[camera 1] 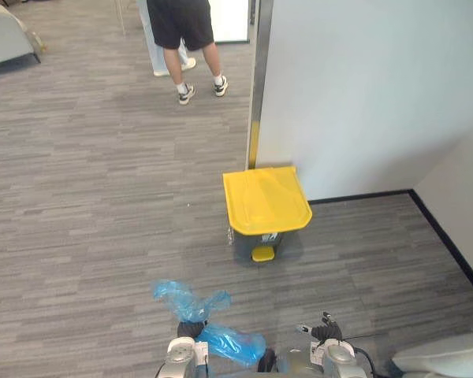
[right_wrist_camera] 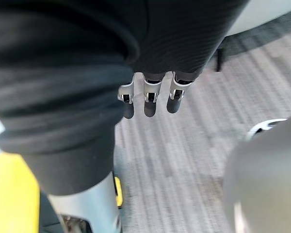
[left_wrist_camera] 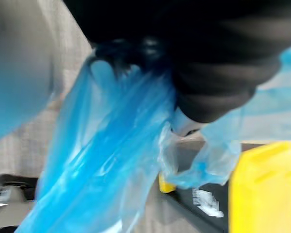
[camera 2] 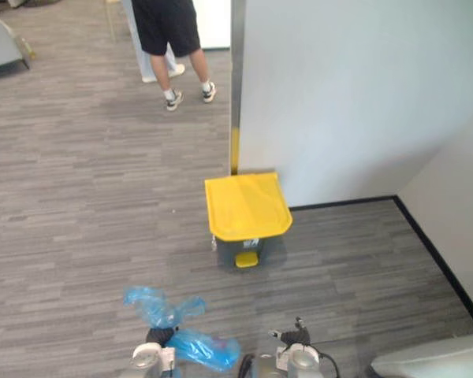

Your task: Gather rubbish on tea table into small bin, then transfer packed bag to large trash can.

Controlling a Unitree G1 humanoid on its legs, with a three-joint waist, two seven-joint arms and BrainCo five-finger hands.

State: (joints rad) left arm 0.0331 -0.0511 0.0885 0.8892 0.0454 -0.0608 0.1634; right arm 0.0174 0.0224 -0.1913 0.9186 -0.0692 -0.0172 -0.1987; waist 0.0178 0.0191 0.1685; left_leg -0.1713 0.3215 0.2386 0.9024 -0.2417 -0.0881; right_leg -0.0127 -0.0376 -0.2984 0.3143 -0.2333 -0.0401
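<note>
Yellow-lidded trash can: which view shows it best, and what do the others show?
The left eye view: the whole trash can stands unobstructed, lid closed. The right eye view matches it. The left wrist view shows a yellow part behind the blue bag; the right wrist view a yellow edge.

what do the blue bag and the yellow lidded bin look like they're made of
Blue bag: thin plastic film, translucent, glossy, crinkled.
Bin lid: probably hard moulded plastic, smooth yellow with a soft sheen.
Bin body: dark grey, likely plastic too, mostly hidden under the lid.
</note>
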